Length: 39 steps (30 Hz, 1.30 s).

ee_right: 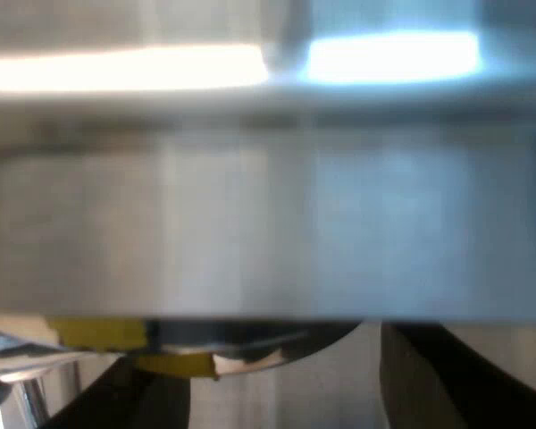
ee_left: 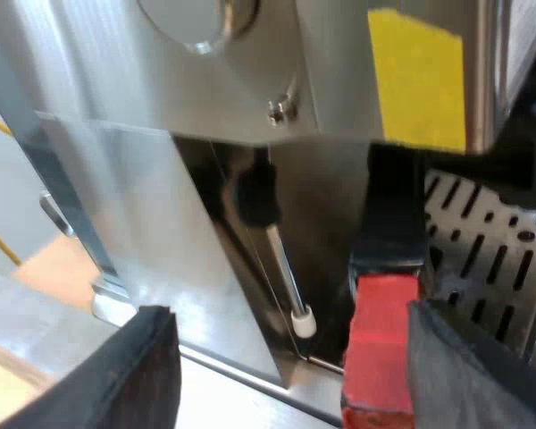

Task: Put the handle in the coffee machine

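My left gripper [ee_left: 286, 344] is spread wide around the dark holder handle with the red end [ee_left: 380, 349], which reaches up under the steel espresso machine [ee_left: 205, 89] and sits just beside one finger. My right gripper [ee_right: 286, 393] is also spread apart, close against a pale metal surface [ee_right: 268, 232].

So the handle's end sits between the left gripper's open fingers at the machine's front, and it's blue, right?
Not blue: the handle's end is red. The left wrist view shows it between the left gripper's open fingers at the espresso machine's front.
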{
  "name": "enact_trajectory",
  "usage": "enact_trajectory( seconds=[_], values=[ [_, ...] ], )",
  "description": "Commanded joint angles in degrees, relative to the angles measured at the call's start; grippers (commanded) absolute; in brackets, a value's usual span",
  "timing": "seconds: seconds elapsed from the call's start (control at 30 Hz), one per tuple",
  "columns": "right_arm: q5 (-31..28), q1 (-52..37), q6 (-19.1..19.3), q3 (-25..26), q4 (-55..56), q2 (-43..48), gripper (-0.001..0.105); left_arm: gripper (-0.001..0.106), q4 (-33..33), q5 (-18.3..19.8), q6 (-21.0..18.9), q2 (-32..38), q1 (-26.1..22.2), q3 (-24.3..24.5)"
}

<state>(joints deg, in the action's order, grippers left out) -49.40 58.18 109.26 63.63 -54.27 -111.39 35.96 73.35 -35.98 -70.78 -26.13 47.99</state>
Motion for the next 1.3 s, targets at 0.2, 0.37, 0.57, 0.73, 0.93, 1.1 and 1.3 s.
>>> enact_trajectory(
  seconds=[0.2,0.37,0.57,0.73,0.93,1.1,1.3],
  values=[
    [-2.2,-0.7,0.2,1.2,-5.5,1.5,0.050,0.011,5.4,4.9,-7.9,2.9,-1.8,4.7],
    [-2.2,-0.7,0.2,1.2,-5.5,1.5,0.050,0.000,15.2,-4.5,-7.9,2.9,-1.0,12.8],
    [-2.2,-0.7,0.2,1.2,-5.5,1.5,0.050,0.000,17.0,-16.5,-7.0,2.9,1.9,18.3],
    [-2.2,-0.7,0.2,1.2,-5.5,1.5,0.050,0.001,21.0,-23.9,-3.8,2.6,7.6,19.0],
    [-2.2,-0.7,0.2,1.2,-5.5,1.5,0.050,0.001,29.7,-35.2,3.7,-0.2,13.8,19.0],
    [-2.2,-0.7,0.2,1.2,-5.5,1.5,0.050,0.001,27.1,-37.8,1.8,-2.8,13.8,19.0],
    [-1.9,-0.7,0.2,1.2,-5.5,1.5,0.050,0.001,25.1,-39.4,5.4,-5.8,14.4,19.0]
  ],
)
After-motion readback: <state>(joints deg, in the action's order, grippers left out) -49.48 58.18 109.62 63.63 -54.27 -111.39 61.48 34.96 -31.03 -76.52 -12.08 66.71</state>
